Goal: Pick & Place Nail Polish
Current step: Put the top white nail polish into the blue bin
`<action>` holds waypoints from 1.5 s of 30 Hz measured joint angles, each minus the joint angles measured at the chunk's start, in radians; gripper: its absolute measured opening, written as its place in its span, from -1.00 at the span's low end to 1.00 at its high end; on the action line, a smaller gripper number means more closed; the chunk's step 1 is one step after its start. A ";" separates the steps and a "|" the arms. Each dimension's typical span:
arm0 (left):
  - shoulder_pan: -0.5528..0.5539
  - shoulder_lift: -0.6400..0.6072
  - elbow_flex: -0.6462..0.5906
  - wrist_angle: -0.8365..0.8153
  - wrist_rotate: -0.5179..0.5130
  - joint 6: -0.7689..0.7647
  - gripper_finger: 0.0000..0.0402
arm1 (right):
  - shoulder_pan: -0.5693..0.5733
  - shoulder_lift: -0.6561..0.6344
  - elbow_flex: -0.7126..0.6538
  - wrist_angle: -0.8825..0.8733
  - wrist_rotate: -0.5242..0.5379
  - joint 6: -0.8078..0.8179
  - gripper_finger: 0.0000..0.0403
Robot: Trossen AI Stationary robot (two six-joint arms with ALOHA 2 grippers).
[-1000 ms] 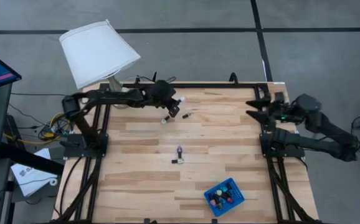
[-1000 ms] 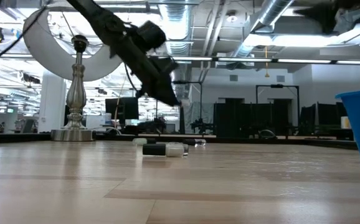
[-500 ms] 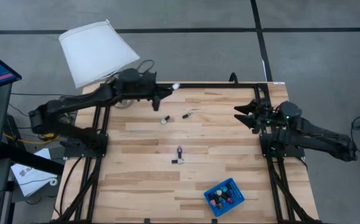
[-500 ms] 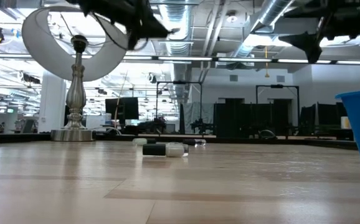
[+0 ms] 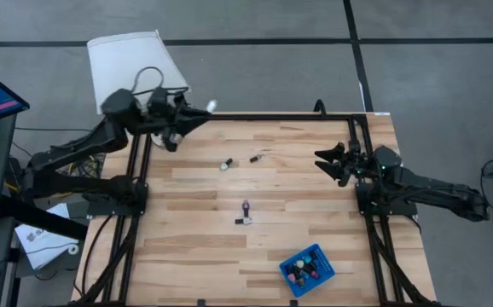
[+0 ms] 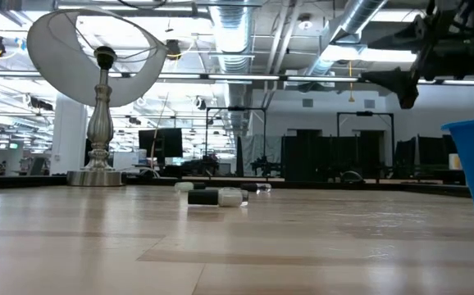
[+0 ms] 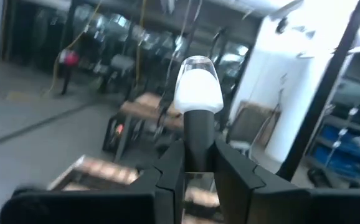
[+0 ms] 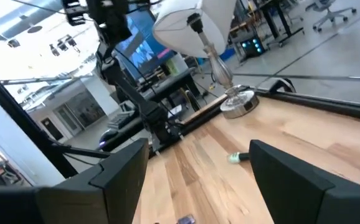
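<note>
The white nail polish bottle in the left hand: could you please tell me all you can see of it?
The white nail polish bottle is small, with a glossy milky-white body and a slim dark cap. The left hand pinches it by the cap, so the white body sticks out past the fingertips. In the high view it is held in the air at the table's far left edge, close to the lamp, touching nothing else.
</note>
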State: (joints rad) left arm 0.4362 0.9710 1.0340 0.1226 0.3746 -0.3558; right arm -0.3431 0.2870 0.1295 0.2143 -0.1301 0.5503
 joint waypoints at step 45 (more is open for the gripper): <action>-0.222 -0.055 0.000 0.636 0.198 -0.202 -0.71 | -0.022 0.000 -0.121 -0.071 0.010 -0.032 0.34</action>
State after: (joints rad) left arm 0.2142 0.9161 1.0340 0.7587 0.5724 -0.5582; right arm -0.3651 0.2867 0.0084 0.1434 -0.1200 0.5180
